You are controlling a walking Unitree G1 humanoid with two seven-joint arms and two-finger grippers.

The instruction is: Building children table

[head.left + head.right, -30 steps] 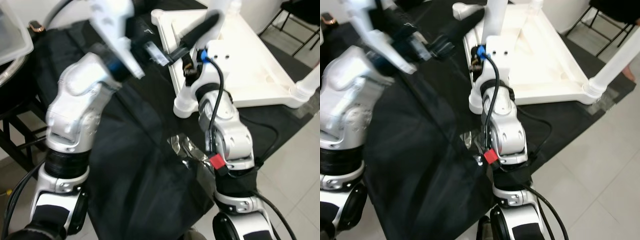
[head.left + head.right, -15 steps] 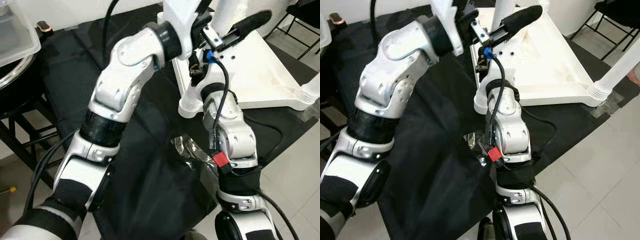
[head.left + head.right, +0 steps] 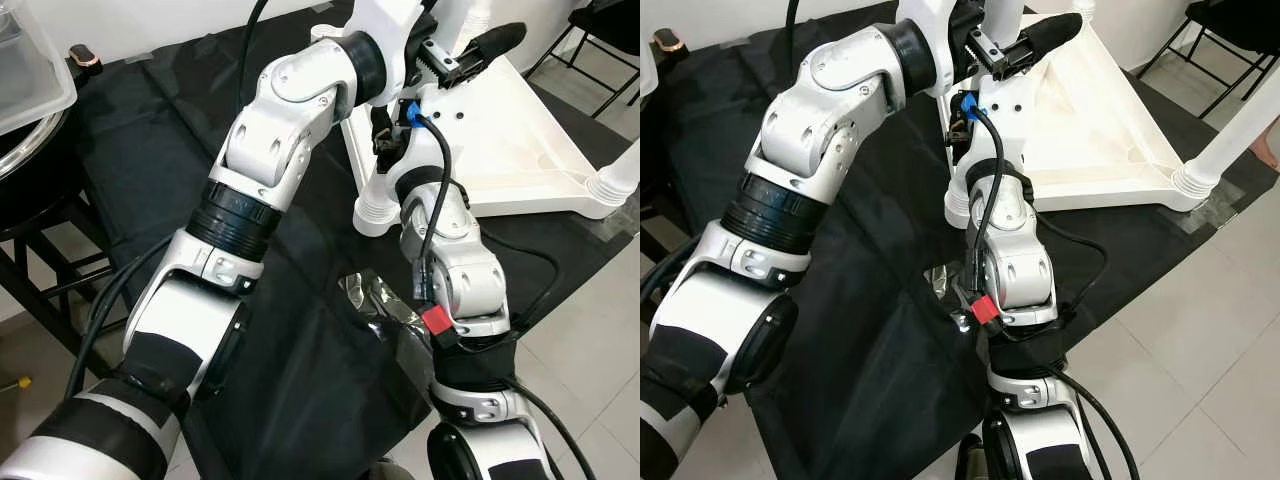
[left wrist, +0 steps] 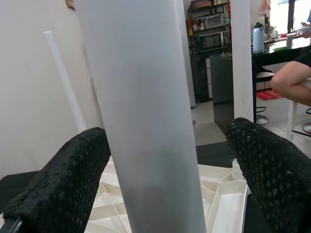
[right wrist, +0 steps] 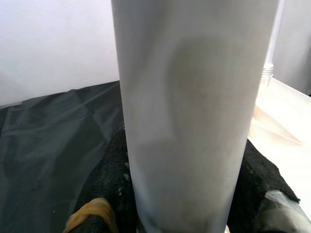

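The white children's table (image 3: pixel 520 150) lies upside down on a black cloth, its legs pointing up. At its near corner stands a white leg (image 3: pixel 962 200). My right gripper (image 5: pixel 184 194) is shut on this leg (image 5: pixel 194 111) low down, its black fingers (image 5: pixel 109 184) pressed against both sides. Higher up, my left gripper (image 4: pixel 167 150) is open around the same leg (image 4: pixel 146 121), with one finger (image 4: pixel 73 174) close to it and a gap on the other side. From the head, a left finger (image 3: pixel 490 40) shows beside the leg.
Another upright leg (image 3: pixel 620 175) stands at the table's right corner. The black cloth (image 3: pixel 150 130) covers the work surface, with a foil scrap (image 3: pixel 375 300) near its front edge. A clear bin (image 3: pixel 30 60) sits far left. Tiled floor (image 3: pixel 590 330) lies right. A seated person's leg (image 4: pixel 291 73) shows beyond.
My left arm swung from the left side across to the table's near leg, and its fingers now stand on either side of it. The right gripper kept its hold.
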